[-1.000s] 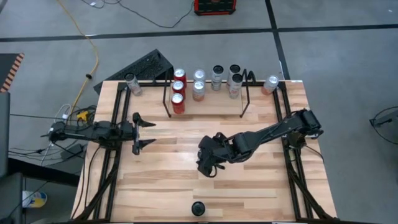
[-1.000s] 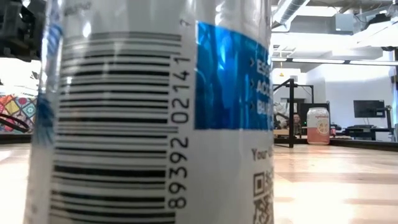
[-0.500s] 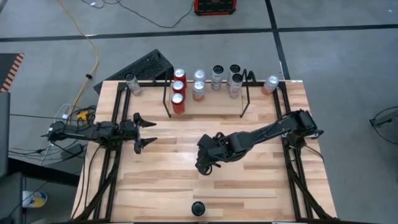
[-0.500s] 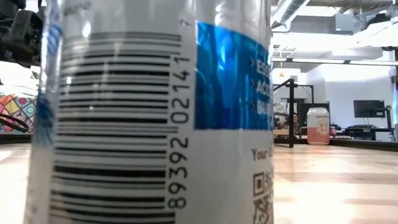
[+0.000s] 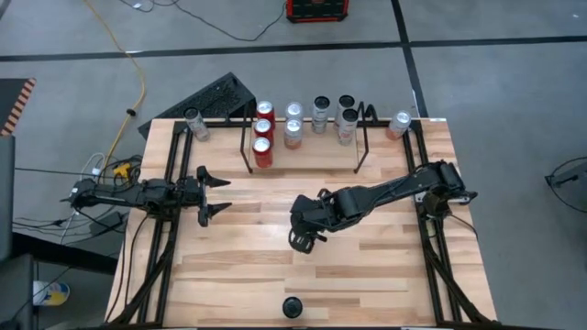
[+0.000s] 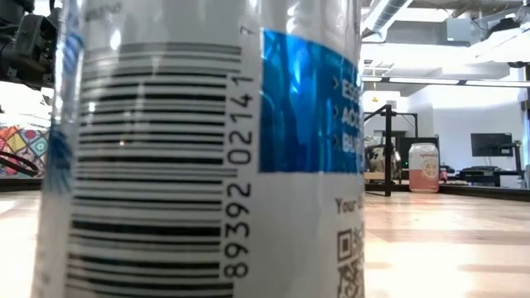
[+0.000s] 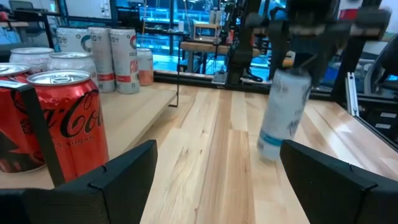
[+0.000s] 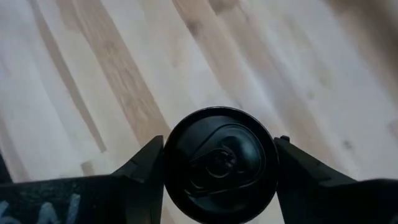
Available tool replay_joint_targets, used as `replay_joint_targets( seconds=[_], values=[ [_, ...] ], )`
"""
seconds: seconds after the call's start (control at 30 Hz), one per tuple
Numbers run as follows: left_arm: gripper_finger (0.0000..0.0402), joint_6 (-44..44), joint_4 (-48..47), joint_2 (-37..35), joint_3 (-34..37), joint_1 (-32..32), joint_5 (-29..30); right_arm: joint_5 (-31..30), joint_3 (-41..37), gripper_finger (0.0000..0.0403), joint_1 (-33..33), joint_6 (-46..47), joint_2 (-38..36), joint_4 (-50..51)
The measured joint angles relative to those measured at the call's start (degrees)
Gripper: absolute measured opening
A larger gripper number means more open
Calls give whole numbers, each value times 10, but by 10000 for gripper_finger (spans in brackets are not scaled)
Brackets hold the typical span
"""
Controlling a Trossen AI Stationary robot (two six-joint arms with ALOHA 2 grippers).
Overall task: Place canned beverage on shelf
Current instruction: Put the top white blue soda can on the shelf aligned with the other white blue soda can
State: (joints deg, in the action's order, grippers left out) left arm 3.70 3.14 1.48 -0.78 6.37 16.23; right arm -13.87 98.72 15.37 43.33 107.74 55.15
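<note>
High view: my right end effector is mid-bench, well short of the black wire shelf at the far edge. My left end effector waits on the left, spread open.

Low view: the white-and-blue slim beverage can fills the shot.

Left wrist view: the can looks tilted.

Right wrist view: both fingers are clamped against its black top.

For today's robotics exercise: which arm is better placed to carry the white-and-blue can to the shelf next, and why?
Right. Its pincer already straddles the can at mid-table, fingers against its sides. The left pincer waits open near the table's left side, holding nothing, away from that can.
</note>
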Motion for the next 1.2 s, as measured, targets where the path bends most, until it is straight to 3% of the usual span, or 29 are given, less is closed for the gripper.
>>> replay_joint_targets(
  seconds=[0.23, 0.4, 0.8, 1.03, 1.2],
  values=[
    [327, 0, 0, 0, 0, 0, 0, -8, 107, 209, -10, -104, -2, 90],
    [327, 0, 0, 0, 0, 0, 0, 26, 160, 209, -33, -167, -2, 125],
    [327, 0, 0, 0, 0, 0, 0, 72, 169, 209, -150, -379, -46, 174],
    [327, 0, 0, 0, 0, 0, 0, 173, 78, 209, -284, -521, -87, 140],
    [327, 0, 0, 0, 0, 0, 0, 237, -25, 209, -388, -565, -145, 39]
  ],
)
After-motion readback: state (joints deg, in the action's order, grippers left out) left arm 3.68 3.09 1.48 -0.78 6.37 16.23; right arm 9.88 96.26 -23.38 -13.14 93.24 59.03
